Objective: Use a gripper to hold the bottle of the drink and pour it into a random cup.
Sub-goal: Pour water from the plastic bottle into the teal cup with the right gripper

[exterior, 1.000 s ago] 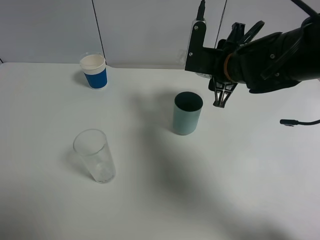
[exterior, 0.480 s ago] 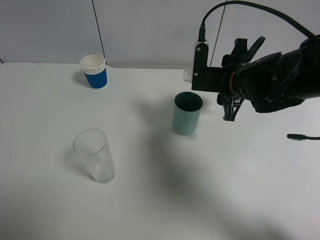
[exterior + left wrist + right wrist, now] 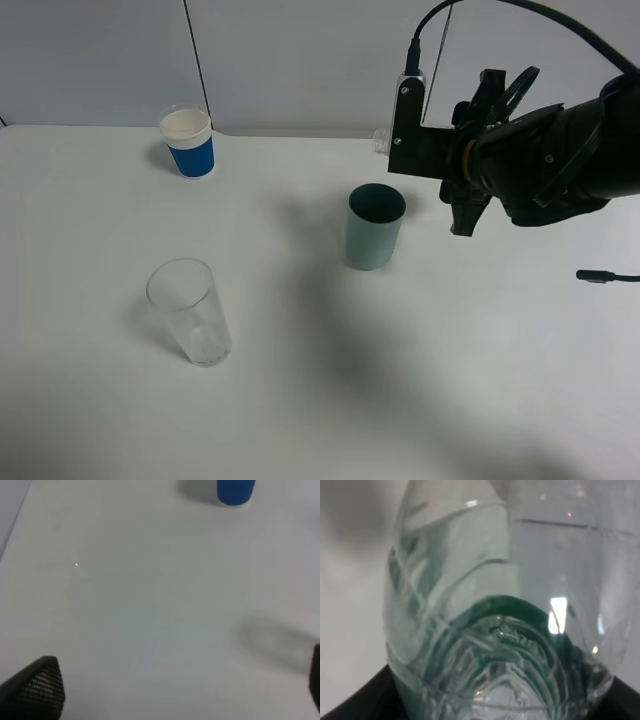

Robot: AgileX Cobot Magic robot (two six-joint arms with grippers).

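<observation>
The right pincer (image 3: 462, 188) is clamped on the bottle (image 3: 490, 605), which it holds tipped in the air near the teal cup (image 3: 375, 228). The left pincer (image 3: 177, 685) hangs with jaws apart, empty. The bottle's mouth does not look squarely over the rim, so water leaving now would likely wet the desk (image 3: 480, 360). Dropping lower could knock the light cup over, and the ribbed plastic might slip.

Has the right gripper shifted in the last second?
Yes. The right gripper, clamping the bottle, has drifted toward the view's right, farther from the teal cup.
</observation>
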